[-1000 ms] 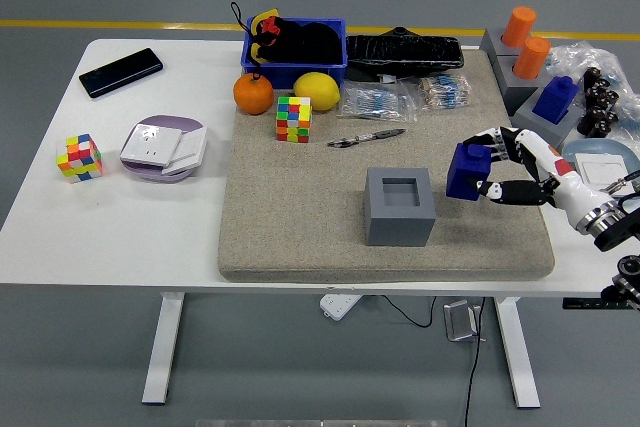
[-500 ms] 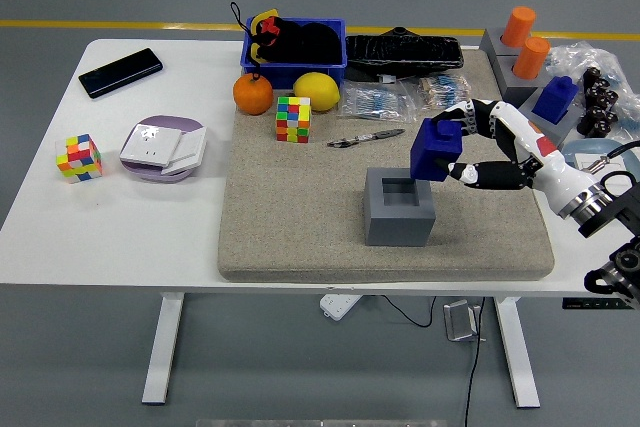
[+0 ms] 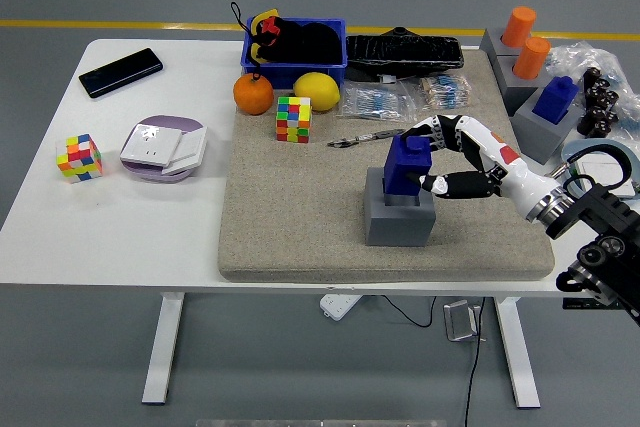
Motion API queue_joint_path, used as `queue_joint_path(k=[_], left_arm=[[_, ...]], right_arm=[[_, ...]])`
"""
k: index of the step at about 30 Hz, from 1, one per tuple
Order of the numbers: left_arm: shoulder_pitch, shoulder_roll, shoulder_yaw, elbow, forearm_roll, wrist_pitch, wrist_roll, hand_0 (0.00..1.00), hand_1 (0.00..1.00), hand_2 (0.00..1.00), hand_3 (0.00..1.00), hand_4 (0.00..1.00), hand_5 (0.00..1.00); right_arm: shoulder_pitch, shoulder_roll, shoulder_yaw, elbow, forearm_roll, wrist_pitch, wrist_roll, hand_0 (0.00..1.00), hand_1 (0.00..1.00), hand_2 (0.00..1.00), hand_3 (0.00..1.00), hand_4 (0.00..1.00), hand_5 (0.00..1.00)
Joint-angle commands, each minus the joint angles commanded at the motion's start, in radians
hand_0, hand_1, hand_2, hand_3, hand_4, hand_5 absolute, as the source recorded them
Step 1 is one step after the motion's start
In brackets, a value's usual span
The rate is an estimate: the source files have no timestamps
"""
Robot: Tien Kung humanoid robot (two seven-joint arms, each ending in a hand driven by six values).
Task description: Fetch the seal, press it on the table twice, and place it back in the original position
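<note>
Right now the blue seal (image 3: 407, 164) is held upright just above the square recess of the grey holder block (image 3: 399, 213), which sits on the beige felt mat (image 3: 290, 217) covering the right part of the white table (image 3: 110, 227). The right hand (image 3: 447, 157) is closed around the seal from its right side: white and black fingers (image 3: 425, 133) curl over the top edge, and the thumb presses the lower right face. Its arm runs off toward the picture's lower right corner.

Just behind the holder a pen (image 3: 365, 137) lies on the mat, with a Rubik's cube (image 3: 293, 119), an orange (image 3: 253, 94) and a lemon (image 3: 316, 91) farther back left, in front of a blue bin (image 3: 295, 51). At the far right stand grey blocks carrying another blue seal (image 3: 555, 99) and two orange cylinders (image 3: 524, 41). On the bare table to the left lie a phone (image 3: 120, 72), a second cube (image 3: 79, 157) and a round plate with white cards (image 3: 163, 145).
</note>
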Motion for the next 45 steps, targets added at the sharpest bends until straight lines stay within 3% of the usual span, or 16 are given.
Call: queue_joint_path(k=[19, 45], left_arm=[[-0.001, 0.004, 0.006, -0.001, -0.002, -0.001, 0.0, 0.742, 0.697, 0.682, 0.747, 0.68, 0.306], [-0.002, 0.005, 0.009, -0.001, -0.002, -0.003, 0.0, 0.742, 0.697, 0.682, 0.747, 0.68, 0.304]], right_arm=[[0.044, -0.001, -0.096, -0.074, 0.026, 0.005, 0.015, 0.552, 0.447, 0.452, 0.44, 0.748, 0.002], [0.048, -0.013, -0.102, -0.087, 0.005, 0.006, 0.021, 0.55, 0.447, 0.451, 0.44, 0.752, 0.002]])
